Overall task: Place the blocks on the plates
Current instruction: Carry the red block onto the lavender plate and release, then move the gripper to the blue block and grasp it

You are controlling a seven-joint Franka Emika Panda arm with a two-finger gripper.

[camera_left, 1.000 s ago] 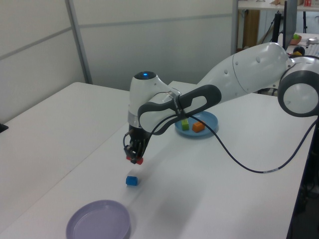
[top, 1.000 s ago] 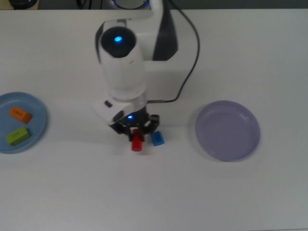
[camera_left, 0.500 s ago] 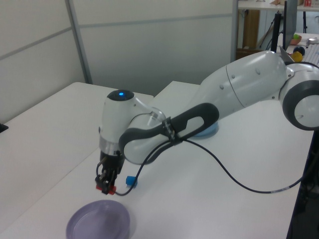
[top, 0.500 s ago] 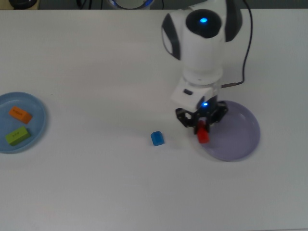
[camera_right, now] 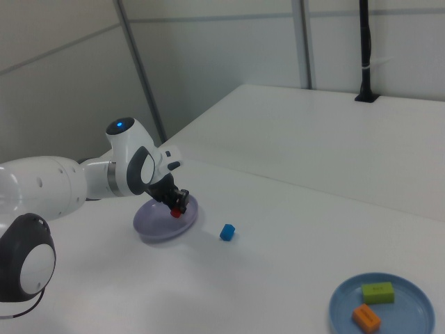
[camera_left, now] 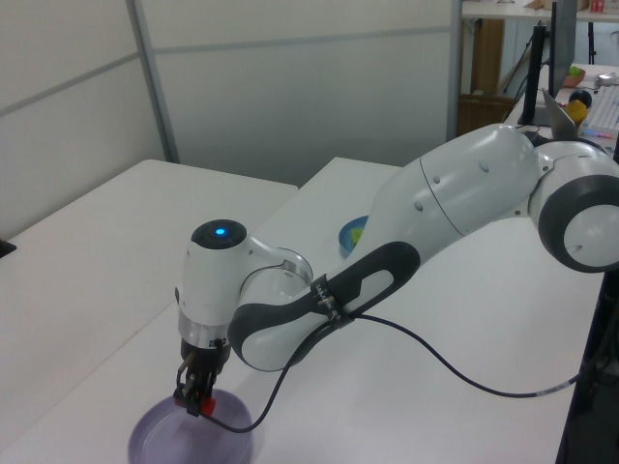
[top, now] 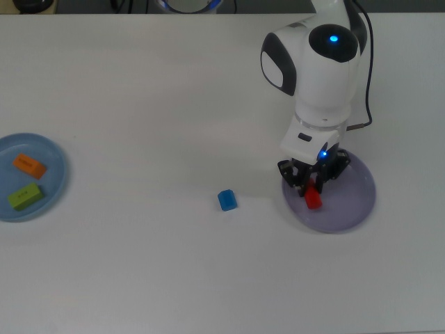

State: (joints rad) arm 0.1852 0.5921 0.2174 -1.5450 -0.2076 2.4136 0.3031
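Gripper [top: 313, 186] fingers pinch the red block [top: 313, 200] over the lavender plate [top: 348, 202]; whether it touches the plate is unclear. In the left view, the arm hides the blue block [top: 227, 200] and most of the light blue plate [camera_left: 345, 236].

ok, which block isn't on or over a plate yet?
The blue block: it sits alone on the bare table. Orange and green lie on the light blue plate, and the hand holds the red one over the purple plate.

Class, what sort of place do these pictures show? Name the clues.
Probably a robotics lab or test room: a white robot arm mounted at a plain white table, bare partition walls, and a cluttered desk in the background of the left view.
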